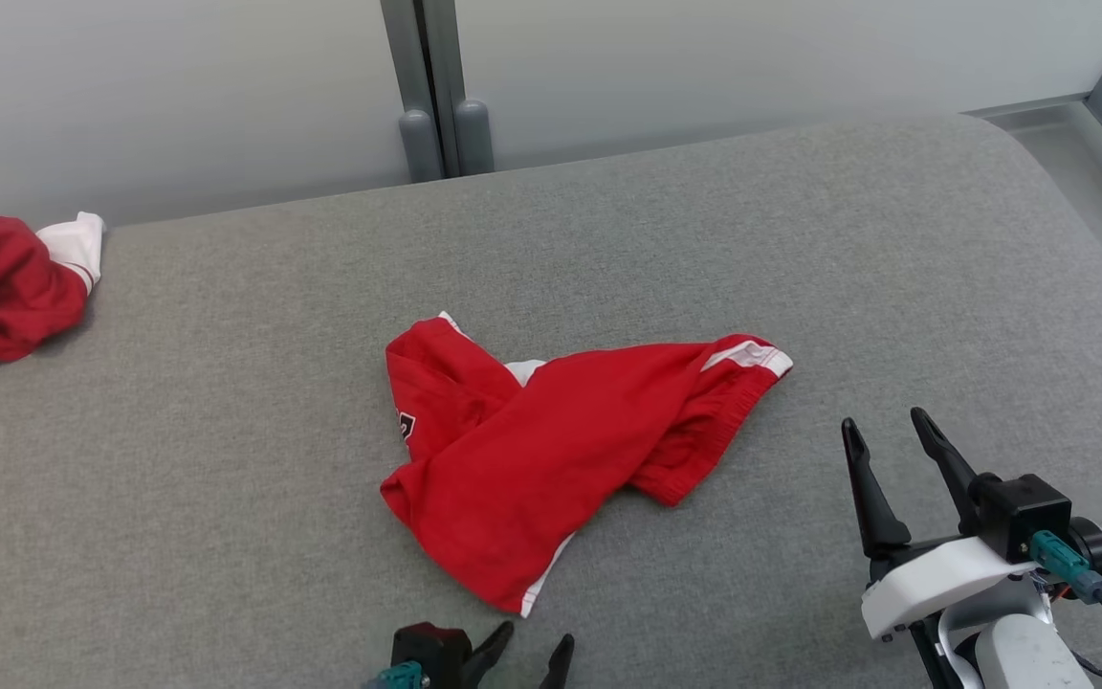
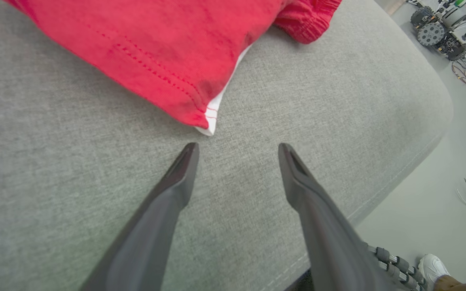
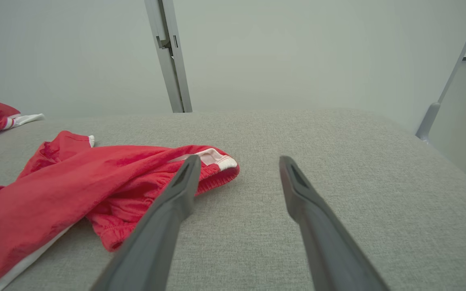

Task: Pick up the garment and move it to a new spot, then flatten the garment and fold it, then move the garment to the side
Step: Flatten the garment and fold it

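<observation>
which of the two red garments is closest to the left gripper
The red garment in the middle: its white-trimmed corner lies just ahead of the open left gripper. The other garment sits bunched at the far left edge.

Head looks down, wrists sit low — all share garment (image 1: 551,450).

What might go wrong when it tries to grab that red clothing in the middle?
1. The middle red garment lies crumpled with layers crossed. The open left fingers, near one hem corner, may pinch a single layer and lift it twisted.
2. A second red garment sits at the far left, so moving the first one there could tangle both.
</observation>
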